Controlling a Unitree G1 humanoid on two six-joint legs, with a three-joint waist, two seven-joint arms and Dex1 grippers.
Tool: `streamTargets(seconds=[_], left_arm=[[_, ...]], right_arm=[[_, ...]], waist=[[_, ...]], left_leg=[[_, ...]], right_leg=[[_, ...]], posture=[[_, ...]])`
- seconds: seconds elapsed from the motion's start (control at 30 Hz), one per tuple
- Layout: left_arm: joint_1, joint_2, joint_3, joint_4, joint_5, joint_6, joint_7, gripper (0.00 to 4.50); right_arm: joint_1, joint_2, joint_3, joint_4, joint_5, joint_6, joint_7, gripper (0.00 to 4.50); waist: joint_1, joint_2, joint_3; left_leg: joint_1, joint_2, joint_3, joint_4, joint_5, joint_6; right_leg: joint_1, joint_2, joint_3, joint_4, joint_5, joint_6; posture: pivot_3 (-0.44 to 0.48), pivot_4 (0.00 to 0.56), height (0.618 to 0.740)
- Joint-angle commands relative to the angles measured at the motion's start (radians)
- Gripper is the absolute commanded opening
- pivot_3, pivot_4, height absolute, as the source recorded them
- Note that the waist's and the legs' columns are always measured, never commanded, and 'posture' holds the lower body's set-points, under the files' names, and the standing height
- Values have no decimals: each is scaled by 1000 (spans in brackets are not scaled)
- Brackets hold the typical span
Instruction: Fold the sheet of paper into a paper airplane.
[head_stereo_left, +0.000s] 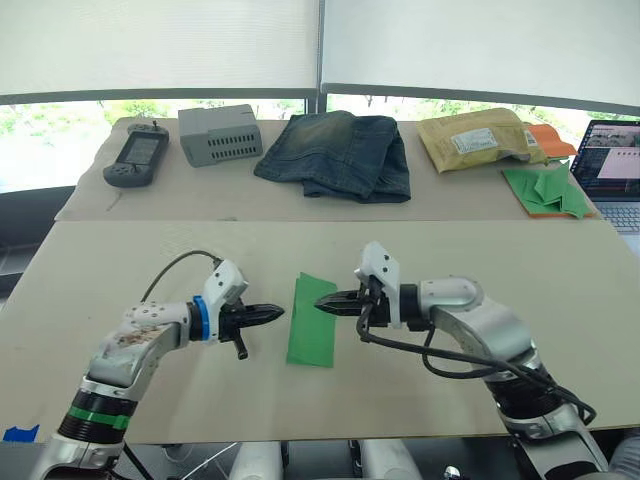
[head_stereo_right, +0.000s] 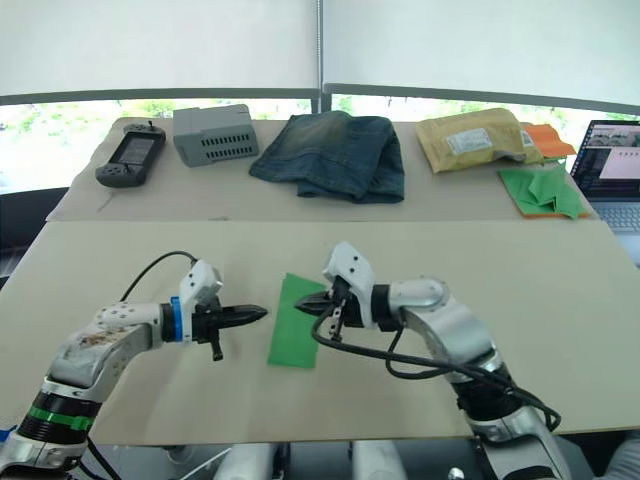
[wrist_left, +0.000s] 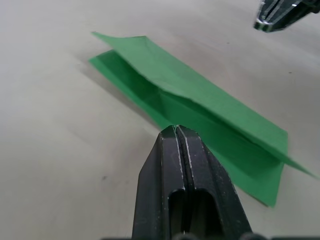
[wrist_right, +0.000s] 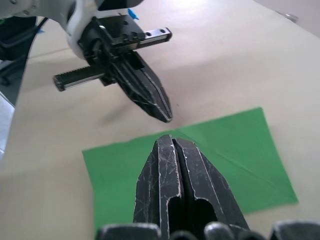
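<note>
The sheet of paper (head_stereo_left: 311, 336) is bright green and lies mid-table, folded lengthwise into a long strip. In the left wrist view its upper flap (wrist_left: 210, 95) stands slightly lifted, and a diagonal crease crosses one end. My left gripper (head_stereo_left: 281, 312) is shut and empty, its tip at the paper's left edge. My right gripper (head_stereo_left: 319, 304) is shut too, its tip over the paper's far right part; whether it touches the paper I cannot tell. The two tips point at each other, a short gap apart. The left gripper (wrist_right: 167, 117) also shows in the right wrist view.
On the back table lie a handheld controller (head_stereo_left: 137, 157), a grey box (head_stereo_left: 220, 134), folded jeans (head_stereo_left: 340, 155), a yellow padded envelope (head_stereo_left: 478, 138), orange paper (head_stereo_left: 550, 138) and a heap of green paper pieces (head_stereo_left: 545, 190). A laptop (head_stereo_left: 612, 170) stands at the far right.
</note>
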Motion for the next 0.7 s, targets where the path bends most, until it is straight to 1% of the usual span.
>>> streamTargets(seconds=[0.03,0.17,0.33,0.53,0.7], left_arm=[[-31,-22,-34,8,18,-35,-13,0],[-56,-56,-69,41,36,-53,-12,0],[-82,-138,-93,48,7,-64,-39,0],[-87,-193,-145,79,41,-75,-45,0],[-117,-236,-190,143,82,-79,-34,0]], right_arm=[[8,-20,-46,-54,24,26,-29,87],[11,-20,-67,-71,37,45,-57,87],[23,-15,-95,-91,57,73,-100,87],[17,-18,-131,-126,80,106,-150,87],[7,-60,-163,-179,80,127,-191,87]], waist=[[-1,0,0],[-6,0,0],[-6,0,0],[-7,0,0],[-6,0,0]], left_leg=[[0,0,0,0,0,0],[0,0,0,0,0,0],[0,0,0,0,0,0],[0,0,0,0,0,0],[0,-1,0,0,0,0]], right_leg=[[0,0,0,0,0,0],[0,2,0,1,0,1],[0,2,0,1,-1,2],[0,1,0,1,-1,2],[0,2,0,1,-2,3]], posture=[[0,150,728],[0,150,728],[0,150,728],[0,150,728],[0,150,728]])
